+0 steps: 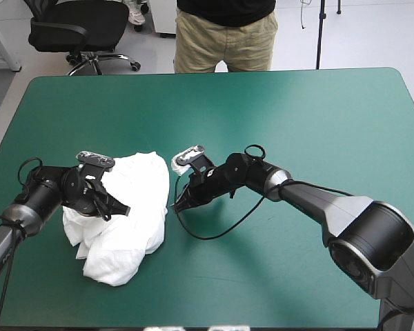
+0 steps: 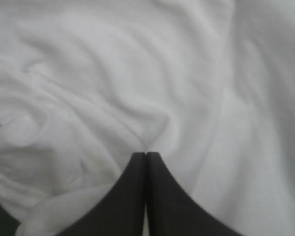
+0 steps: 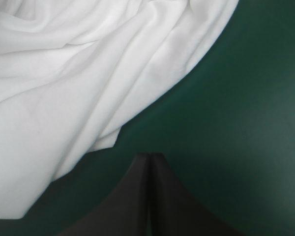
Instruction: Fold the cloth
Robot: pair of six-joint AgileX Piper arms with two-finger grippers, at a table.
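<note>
High view: T-shirt (image 1: 134, 210) beside right claw (image 1: 181, 201)

A teal-green cover (image 1: 297, 110) lies smooth over the table (image 1: 408, 88) with rounded far corners.

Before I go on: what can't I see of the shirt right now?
- Sleeves and collar of the T-shirt: lost in the crumpled heap, high view.
- Its outline, left wrist view: white cloth fills nearly everything.
- Cloth under the left gripper: covered by it, high view.
</note>
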